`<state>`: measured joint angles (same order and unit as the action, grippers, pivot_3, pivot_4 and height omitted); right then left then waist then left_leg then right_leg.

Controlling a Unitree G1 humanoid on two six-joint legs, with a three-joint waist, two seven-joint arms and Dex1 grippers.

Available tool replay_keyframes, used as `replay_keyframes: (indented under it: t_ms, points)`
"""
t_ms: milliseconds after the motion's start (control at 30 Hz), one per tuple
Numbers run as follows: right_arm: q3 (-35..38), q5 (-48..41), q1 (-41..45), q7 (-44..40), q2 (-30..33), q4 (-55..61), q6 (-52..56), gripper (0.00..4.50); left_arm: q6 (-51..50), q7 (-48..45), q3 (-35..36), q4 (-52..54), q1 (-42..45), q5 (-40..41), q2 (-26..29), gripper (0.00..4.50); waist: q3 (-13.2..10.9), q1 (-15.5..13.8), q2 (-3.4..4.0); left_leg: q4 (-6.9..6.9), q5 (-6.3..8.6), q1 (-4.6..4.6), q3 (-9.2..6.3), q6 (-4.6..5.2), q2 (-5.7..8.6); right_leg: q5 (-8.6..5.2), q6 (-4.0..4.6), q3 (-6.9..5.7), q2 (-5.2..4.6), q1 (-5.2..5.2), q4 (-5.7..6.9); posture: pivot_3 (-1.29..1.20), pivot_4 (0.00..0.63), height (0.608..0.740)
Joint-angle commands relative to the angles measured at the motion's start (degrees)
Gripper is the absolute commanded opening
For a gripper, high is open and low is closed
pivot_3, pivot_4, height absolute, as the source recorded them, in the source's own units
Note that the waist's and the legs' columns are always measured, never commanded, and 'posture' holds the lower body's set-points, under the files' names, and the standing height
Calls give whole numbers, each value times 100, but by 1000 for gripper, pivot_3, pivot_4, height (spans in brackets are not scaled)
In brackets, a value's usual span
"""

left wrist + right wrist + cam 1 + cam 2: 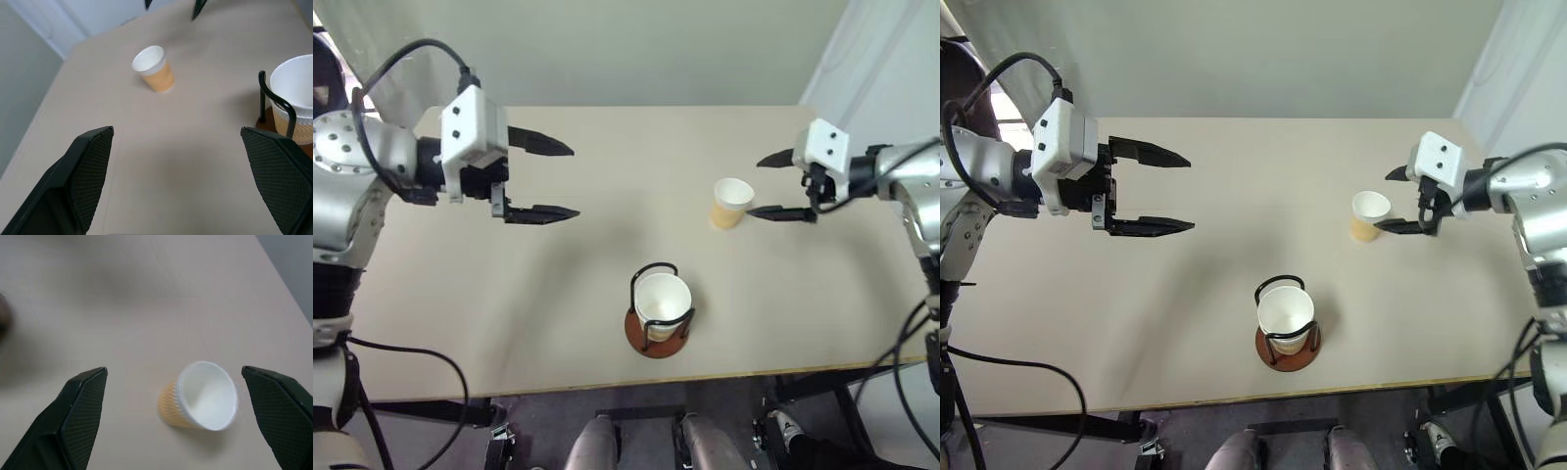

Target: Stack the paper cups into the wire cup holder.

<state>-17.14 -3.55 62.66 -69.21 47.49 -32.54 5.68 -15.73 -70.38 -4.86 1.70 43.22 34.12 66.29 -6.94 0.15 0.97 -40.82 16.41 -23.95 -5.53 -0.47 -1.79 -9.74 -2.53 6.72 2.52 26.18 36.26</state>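
Cup (731, 203) stands upright, mouth up, beside the right gripper (771, 186); both jaws wide, empty.

Silver metal arms on both sides, rounded joint housings dotted with small screws. Each wrist carries a white boxy block with dark round holes. Left tool (542, 178): two long black tapered fingers (85, 169), pads cross-hatched. Right tool (775, 186): same black pair. Black cables loop over both arms.
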Motion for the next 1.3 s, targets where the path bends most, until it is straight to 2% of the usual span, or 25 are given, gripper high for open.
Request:
replay_keyframes:
  t_ms: [33, 267, 600, 767, 1233, 1300]
  points:
    - [-294, 856, 542, 299, -224, -1237, -684, 4500, -520, 303, 784, 752, -489, 167, 197, 4453, -2, 8, -4, 9, -8, 0, -6, -9, -5, -2, 11, -2, -1, 5, 6, 0, 150, 740]
    - [-381, 1383, 977, 19, -655, -2548, -1367, 4500, -1348, 599, 1960, 1764, -1610, 321, 383, 4453, -3, 20, -5, 74, -31, 8, -9, -41, -14, -22, 70, -6, -1, 37, 59, 0, 150, 740]
    - [-213, 1551, 1351, 188, -1268, -3248, -1927, 4500, -2072, 758, 2871, 2420, -2200, 440, 471, 4453, -6, 85, 0, 89, -32, 27, -10, -46, -36, -5, 135, -12, 12, 35, 69, 0, 150, 740]
    - [-288, 1689, 1388, 244, -1438, -3449, -2030, 4500, -2302, 819, 3175, 2691, -2485, 453, 507, 4453, -6, 83, -1, 88, -33, 27, -12, -48, -36, -15, 184, -13, 12, 33, 68, 0, 150, 740]
    - [-458, 2568, 1497, 1252, -1854, -4143, -1808, 4500, -2766, 946, 3870, 3209, -2933, 538, 531, 4453, -8, 91, 2, 94, -29, 35, -21, -56, -37, -10, 194, -13, 12, 30, 65, 0, 150, 740]
    - [-437, 2607, 1506, 1293, -1874, -4173, -1797, 4118, -2796, 967, 3911, 3236, -2963, 529, 530, 4500, -8, 91, 2, 98, -29, 35, -21, -56, -37, -10, 194, -13, 12, 31, 64, 0, 150, 740]
